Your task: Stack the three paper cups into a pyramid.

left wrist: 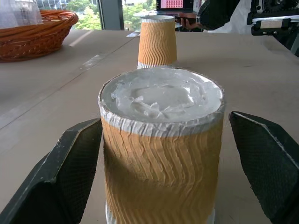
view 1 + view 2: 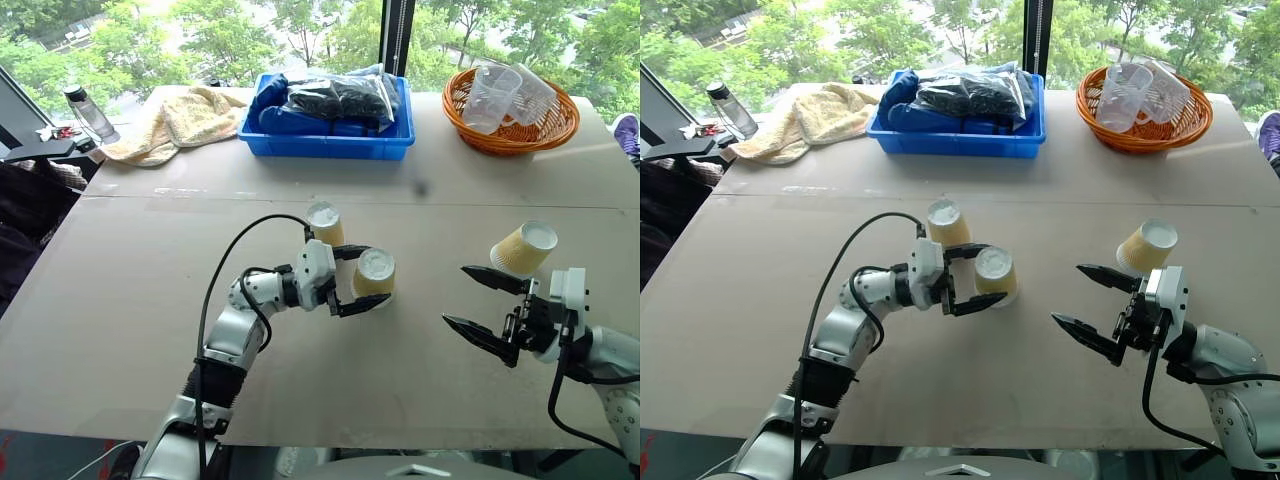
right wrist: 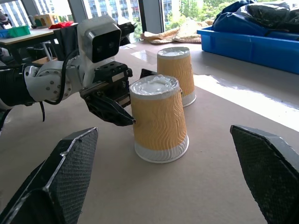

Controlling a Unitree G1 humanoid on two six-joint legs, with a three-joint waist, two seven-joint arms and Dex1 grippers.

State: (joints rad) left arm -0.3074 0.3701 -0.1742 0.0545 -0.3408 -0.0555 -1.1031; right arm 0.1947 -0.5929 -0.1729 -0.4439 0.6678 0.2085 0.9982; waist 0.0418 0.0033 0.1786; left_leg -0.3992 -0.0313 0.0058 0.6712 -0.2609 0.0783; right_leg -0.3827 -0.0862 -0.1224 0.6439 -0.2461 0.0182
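Left gripper (image 2: 362, 281) stands released with its fingers spread around an upside-down paper cup (image 2: 374, 273) mid-table, a second cup (image 2: 325, 224) just behind, a third (image 2: 523, 249) standing beyond the open, empty right gripper (image 2: 480, 307); the orange basket (image 2: 560, 127) holds clear plastic cups (image 2: 492, 97), the blue bin (image 2: 325, 144) dark bags (image 2: 335, 97)

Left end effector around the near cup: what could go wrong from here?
1. Left end effector stands open with fingers flanking the near cup; pulling back skewed could tip it.
2. Far cup sits apart and diagonal, a poor base.
3. Third cup stands beyond the open right end effector.
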